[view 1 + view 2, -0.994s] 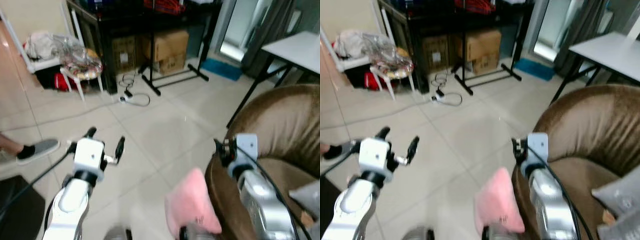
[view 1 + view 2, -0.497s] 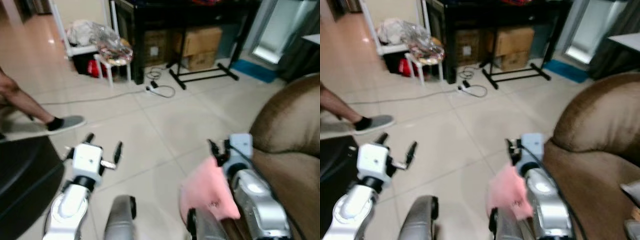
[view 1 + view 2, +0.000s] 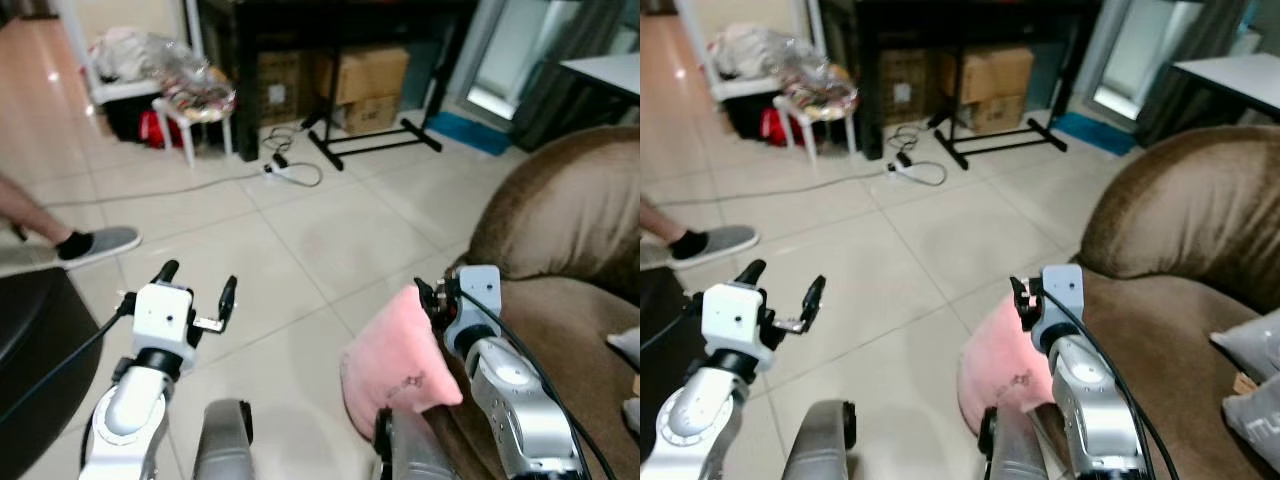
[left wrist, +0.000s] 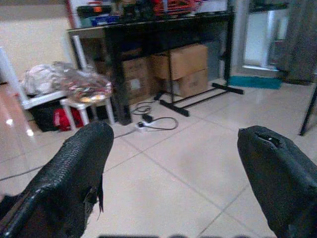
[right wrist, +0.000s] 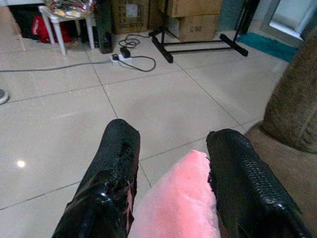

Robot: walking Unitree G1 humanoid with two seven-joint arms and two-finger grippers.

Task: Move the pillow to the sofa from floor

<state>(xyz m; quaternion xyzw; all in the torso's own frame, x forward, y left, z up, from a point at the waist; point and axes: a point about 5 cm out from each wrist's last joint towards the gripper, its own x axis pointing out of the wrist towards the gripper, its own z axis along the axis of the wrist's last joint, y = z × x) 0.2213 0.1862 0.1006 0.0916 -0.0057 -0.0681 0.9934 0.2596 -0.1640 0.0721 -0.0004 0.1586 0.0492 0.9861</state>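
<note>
While its left pincer (image 3: 196, 285) hangs spread and empty above the tiled floor (image 3: 330, 235), the robot's right pincer (image 5: 171, 198) holds its two black fingers (image 5: 114, 183) open over a pink pillow. Resting on the floor, the pillow sits just beside the brown sofa (image 3: 560, 240), touching or nearly touching the front edge of the seat; which of the two cannot be told. A grey cushion (image 3: 1252, 385) lies on the sofa seat at the robot's far right. To the left, a dark rounded object (image 3: 30, 340) stands low on the floor, and past it a person's leg, in a black sock and grey shoe (image 3: 100, 242), rests on the tiles. Farther back, a cable with a plug strip (image 3: 285, 172) trails across the floor near the black foot of a stand (image 3: 375, 148). Beyond that, cardboard boxes (image 3: 360, 85) sit under a black desk (image 4: 148, 29), and a small white stool (image 3: 195, 105) loaded with plastic-wrapped items stands next to a white rack of cloths (image 3: 115, 55). A white desk (image 3: 605, 70) shows behind the sofa.
</note>
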